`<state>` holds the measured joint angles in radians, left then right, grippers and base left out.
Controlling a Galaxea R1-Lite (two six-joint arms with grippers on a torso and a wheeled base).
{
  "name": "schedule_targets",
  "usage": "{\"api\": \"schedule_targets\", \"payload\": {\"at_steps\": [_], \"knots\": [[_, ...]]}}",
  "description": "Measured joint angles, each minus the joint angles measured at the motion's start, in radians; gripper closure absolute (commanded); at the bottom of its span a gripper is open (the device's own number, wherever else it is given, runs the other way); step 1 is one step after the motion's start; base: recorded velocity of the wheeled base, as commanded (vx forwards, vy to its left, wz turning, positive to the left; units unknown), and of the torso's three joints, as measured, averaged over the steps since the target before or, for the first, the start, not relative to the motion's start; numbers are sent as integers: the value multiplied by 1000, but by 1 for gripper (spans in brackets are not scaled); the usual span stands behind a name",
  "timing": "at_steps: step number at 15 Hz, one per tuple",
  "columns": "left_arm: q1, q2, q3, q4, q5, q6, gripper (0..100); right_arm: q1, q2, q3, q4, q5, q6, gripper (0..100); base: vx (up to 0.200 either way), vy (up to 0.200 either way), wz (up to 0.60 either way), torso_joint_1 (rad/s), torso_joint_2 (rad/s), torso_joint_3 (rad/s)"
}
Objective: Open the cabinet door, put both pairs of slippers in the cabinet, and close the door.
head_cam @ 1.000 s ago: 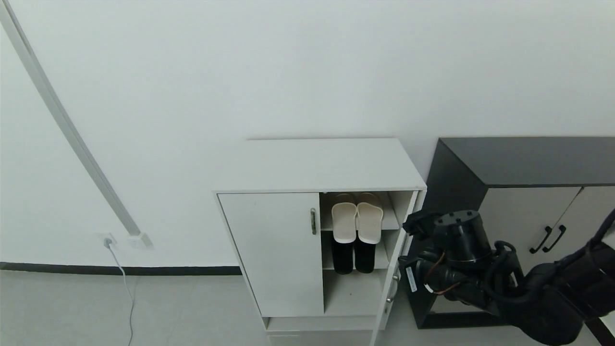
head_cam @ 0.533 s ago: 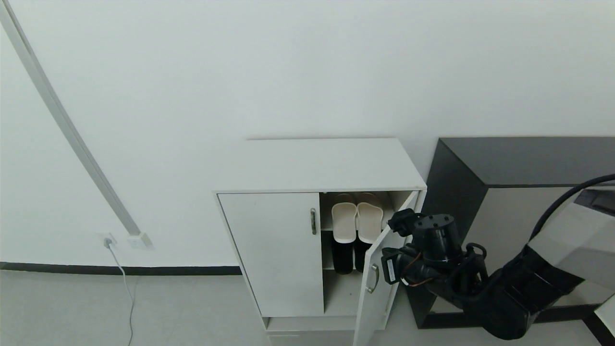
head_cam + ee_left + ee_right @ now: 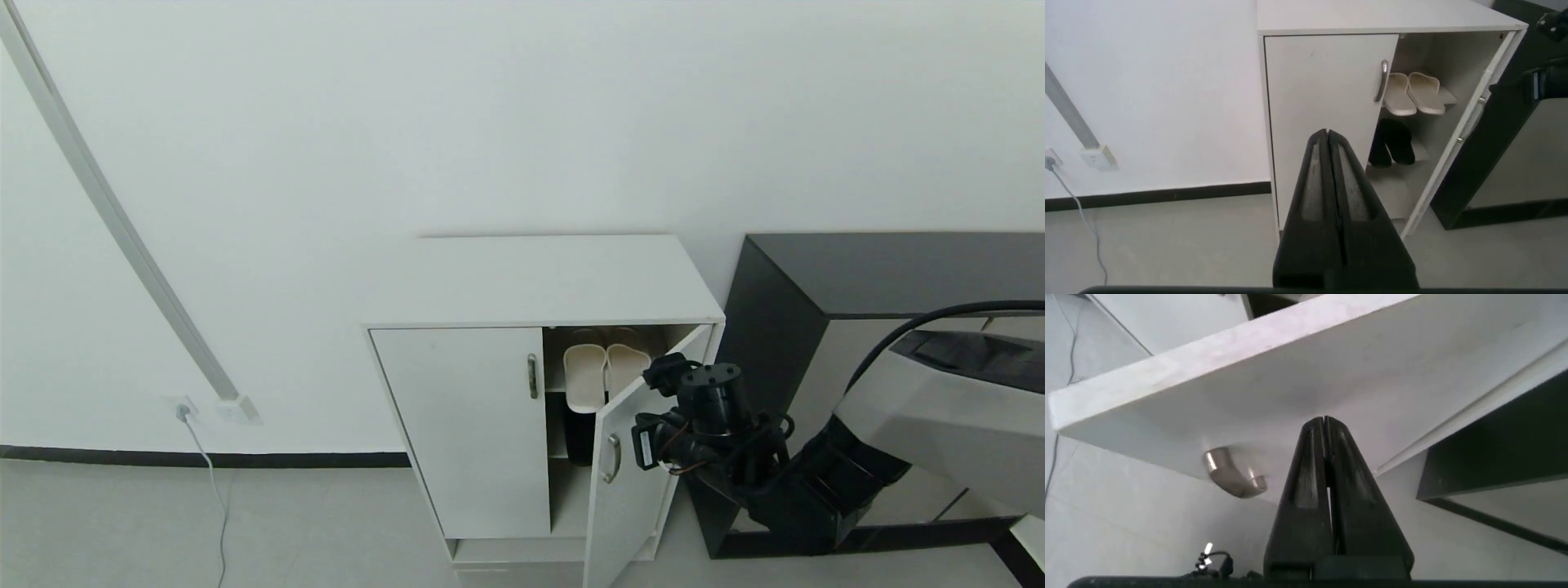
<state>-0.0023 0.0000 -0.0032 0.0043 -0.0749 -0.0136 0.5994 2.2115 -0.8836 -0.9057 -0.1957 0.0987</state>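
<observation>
The white cabinet [image 3: 547, 278] stands against the wall with its left door [image 3: 465, 425] closed. Its right door [image 3: 629, 498] hangs partly open, angled across the opening. My right gripper [image 3: 660, 371] is shut, its tips [image 3: 1325, 423] against the door's outer face near the metal handle [image 3: 1234, 469]. On the upper shelf lies a cream pair of slippers [image 3: 594, 371]; a black pair [image 3: 578, 437] sits one shelf lower, half hidden by the door. My left gripper [image 3: 1327, 137] is shut on nothing, held in front of the cabinet, facing the left door [image 3: 1327, 90].
A black cabinet [image 3: 882, 269] stands right beside the white one, behind my right arm. A wall socket with a cable [image 3: 186, 411] is low on the wall to the left. Grey floor [image 3: 245, 531] lies open in front.
The right door has swung from wide open to about half closed. My right arm has moved left with it, pressing on its outer face.
</observation>
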Motion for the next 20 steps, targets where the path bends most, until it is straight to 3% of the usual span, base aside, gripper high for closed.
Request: {"api": "schedule_targets", "payload": {"at_steps": [8,20], "knots": [[0,0,0,0,0,0,100,-4,110,-173,6,-2,0,100,0,0,0,0,0,0],[0,0,0,0,0,0,100,-40,203,-310,32,-2,-1,100,0,0,0,0,0,0]]}}
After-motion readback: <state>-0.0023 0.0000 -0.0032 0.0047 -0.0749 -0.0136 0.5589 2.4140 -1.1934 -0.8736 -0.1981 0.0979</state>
